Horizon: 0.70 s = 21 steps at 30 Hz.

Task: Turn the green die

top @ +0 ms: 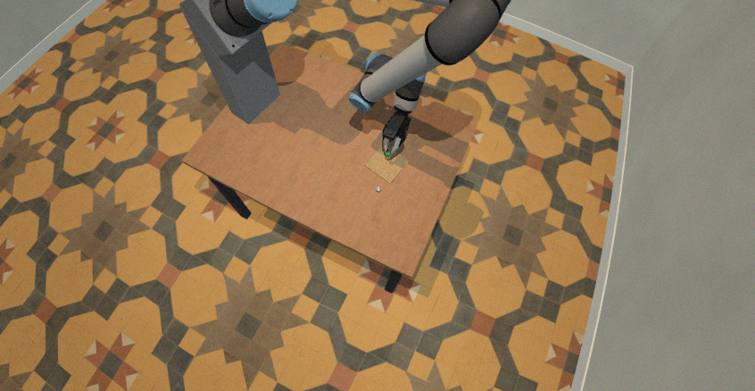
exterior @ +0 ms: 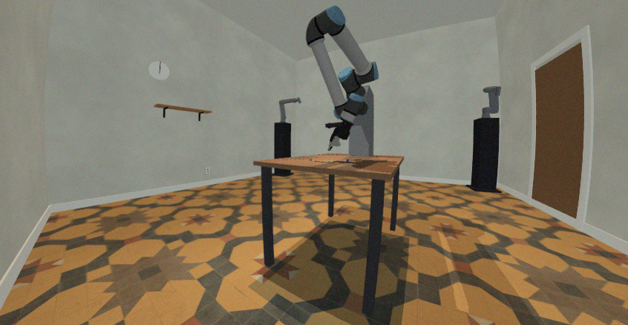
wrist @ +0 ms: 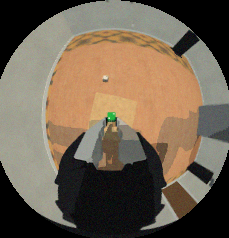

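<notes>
My gripper (top: 388, 152) is shut on the small green die (top: 387, 153) and holds it in the air above the tan mat (top: 386, 166) on the wooden table. In the wrist view the green die (wrist: 111, 117) sits between the fingertips, over the near edge of the mat (wrist: 113, 106). In the side view the gripper (exterior: 329, 147) hangs a short way above the table top. The blue die (exterior: 347, 159) shows as a tiny speck on the table in the side view; the arm hides it in the overhead view. The numbers on the dice are too small to read.
A small white die (top: 378, 189) lies on the table just in front of the mat, also in the wrist view (wrist: 105, 77). The grey robot pedestal (top: 232, 50) stands at the table's back left. Table edges lie to the right and front.
</notes>
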Available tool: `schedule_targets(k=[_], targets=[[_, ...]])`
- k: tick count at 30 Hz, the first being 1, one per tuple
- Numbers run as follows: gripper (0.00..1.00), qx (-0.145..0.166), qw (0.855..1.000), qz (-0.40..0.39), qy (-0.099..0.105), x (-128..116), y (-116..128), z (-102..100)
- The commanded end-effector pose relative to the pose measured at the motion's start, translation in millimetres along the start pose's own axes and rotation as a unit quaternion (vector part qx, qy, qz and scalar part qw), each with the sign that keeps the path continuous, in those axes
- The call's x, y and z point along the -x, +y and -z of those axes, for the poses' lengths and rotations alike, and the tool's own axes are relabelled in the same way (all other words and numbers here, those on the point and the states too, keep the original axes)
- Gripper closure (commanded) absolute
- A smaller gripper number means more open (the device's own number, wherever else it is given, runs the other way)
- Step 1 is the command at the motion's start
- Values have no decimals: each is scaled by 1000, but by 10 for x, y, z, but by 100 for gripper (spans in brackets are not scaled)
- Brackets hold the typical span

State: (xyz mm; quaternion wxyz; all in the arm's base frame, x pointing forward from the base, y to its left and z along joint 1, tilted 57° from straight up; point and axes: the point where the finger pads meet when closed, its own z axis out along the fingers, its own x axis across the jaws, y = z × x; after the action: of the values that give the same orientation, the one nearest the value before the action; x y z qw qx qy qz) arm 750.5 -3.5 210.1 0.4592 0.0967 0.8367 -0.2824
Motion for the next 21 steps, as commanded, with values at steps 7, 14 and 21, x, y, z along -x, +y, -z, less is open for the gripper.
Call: schedule_targets(k=[7,14,21], targets=[[100,56,998,0,1,2,-19,-14],[100,97,995,0,-1,2,-24,16],[100,106,994,0,-2,2,-24,27]])
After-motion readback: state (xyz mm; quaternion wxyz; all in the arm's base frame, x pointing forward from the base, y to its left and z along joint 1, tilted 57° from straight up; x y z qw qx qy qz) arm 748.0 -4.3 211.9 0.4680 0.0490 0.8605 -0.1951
